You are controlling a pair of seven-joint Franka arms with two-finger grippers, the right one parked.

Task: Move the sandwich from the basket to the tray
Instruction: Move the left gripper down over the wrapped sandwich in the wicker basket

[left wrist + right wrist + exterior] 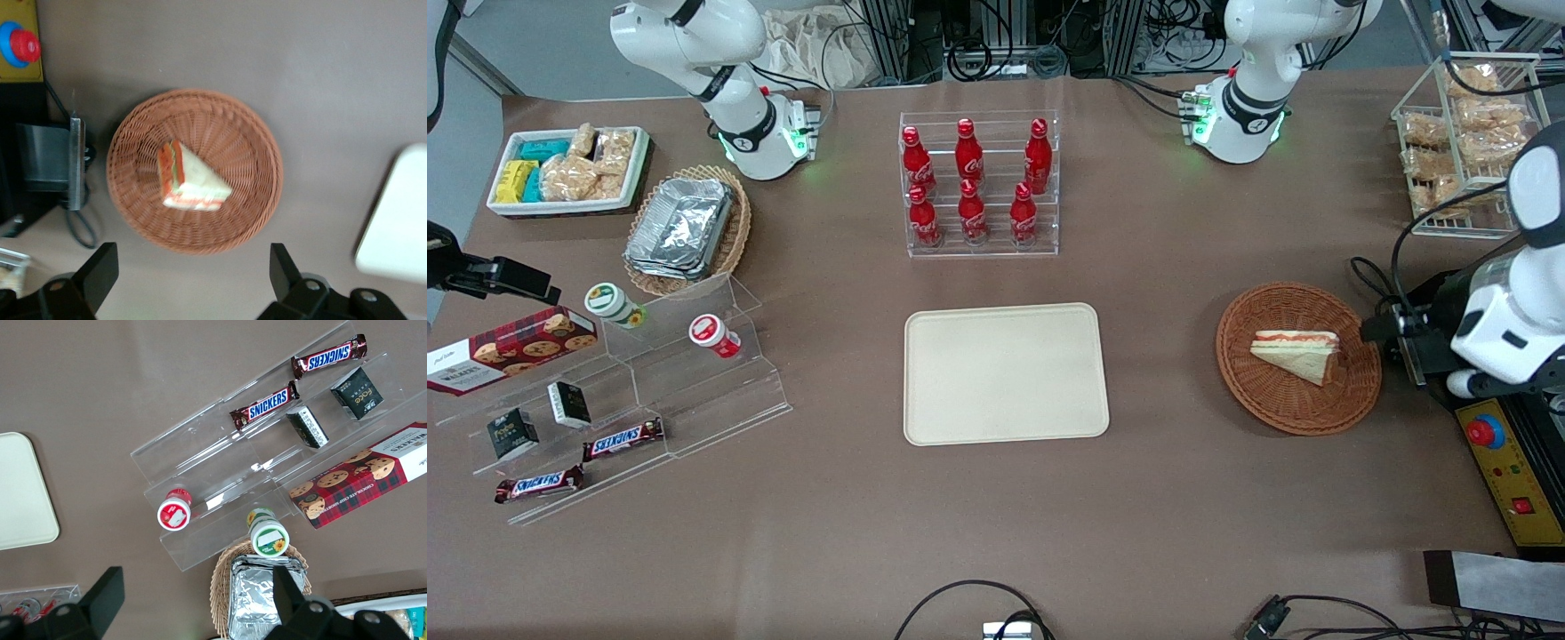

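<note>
**Sandwich in basket, end effector open above it**

The sandwich (1296, 353) lies inside the basket (1280, 404), a round woven wicker dish resting on the brown bench (996, 524) toward the working arm's end. The wedge lies flat, its red-orange and green filling visible along the cut edge; in the wrist view the sandwich (189, 179) sits near the middle of the basket (253, 200).

The end effector (193, 277) hangs above the bench just beside the basket rim, its two dark fingers (100, 267) spread wide with nothing between them. No finger touches the sandwich or the wicker. In the front view the left arm's wrist stands at the basket's edge, on the side toward the working arm's end.

The tray (1005, 373) is flat, cream-beige and bare, at the middle of the bench, well apart from the basket. One rounded corner of the tray (397, 220) shows in the wrist view.

A clear rack of red bottles (978, 182) stands farther from the front camera than the tray.
</note>
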